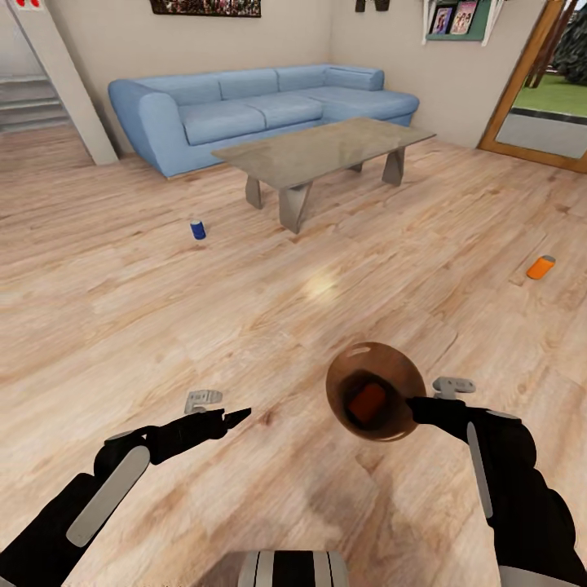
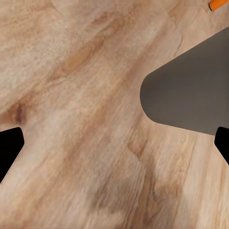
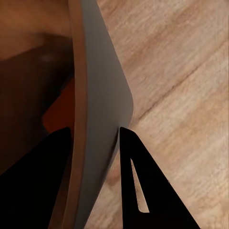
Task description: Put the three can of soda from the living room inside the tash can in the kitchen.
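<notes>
Head view: my right claw (image 1: 417, 405) pinches the bin (image 1: 376, 392) rim, one orange can (image 1: 368, 402) inside; left claw (image 1: 236, 417) spread, empty; next, the blue can (image 1: 197, 229).

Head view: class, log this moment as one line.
right gripper: shut on trash can rim | orange can inside | left gripper: open

No readable text, label, brand or number anywhere. Blue can (image 1: 197, 229): white band, no legible print. Orange can (image 1: 540, 267): plain at this size. Wall picture (image 1: 205, 7) and shelf photos (image 1: 453, 18): too blurred to read. Red marks (image 1: 28, 3) at top corner: illegible.
</notes>
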You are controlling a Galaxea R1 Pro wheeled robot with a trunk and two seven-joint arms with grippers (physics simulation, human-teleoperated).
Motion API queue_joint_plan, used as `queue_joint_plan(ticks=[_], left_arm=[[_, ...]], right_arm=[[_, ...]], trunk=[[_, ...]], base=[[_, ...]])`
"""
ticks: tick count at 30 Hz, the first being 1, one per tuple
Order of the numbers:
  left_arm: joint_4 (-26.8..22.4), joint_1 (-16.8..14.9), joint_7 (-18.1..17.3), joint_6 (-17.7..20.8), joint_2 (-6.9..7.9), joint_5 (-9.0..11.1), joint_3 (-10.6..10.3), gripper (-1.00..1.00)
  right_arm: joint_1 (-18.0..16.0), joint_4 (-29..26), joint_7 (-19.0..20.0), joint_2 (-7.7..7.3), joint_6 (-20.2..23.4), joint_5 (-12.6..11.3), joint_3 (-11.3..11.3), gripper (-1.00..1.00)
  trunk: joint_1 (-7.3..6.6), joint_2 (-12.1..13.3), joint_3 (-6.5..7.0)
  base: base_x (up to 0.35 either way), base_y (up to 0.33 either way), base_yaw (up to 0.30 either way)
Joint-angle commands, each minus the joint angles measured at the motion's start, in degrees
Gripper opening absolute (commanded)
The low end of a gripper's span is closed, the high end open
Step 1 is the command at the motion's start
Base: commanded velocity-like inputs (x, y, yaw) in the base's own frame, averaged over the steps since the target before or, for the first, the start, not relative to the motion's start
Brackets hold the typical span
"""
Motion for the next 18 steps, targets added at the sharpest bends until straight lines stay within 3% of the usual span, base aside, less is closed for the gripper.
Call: queue_joint_plan(ticks=[1,10,18], left_arm=[[0.0,0.0,0.0,0.0,0.0,0.0,0.0,1.0],[0.0,0.0,0.1,0.0,0.0,0.0,0.0,1.0],[0.0,0.0,-0.1,0.0,0.0,-0.1,0.0,1.0]], right_arm=[[0.0,0.0,0.1,0.0,0.2,-1.1,0.0,-1.0],[0.0,0.0,0.1,-0.05,0.2,-1.1,0.0,-1.0],[0.0,0.0,0.1,-0.08,0.2,-1.1,0.0,-1.0]], trunk=[[0.0,0.0,0.08],[0.0,0.0,0.74],[0.0,0.0,0.87]], base=[[0.0,0.0,0.191],[0.0,0.0,0.172],[0.0,0.0,0.032]])
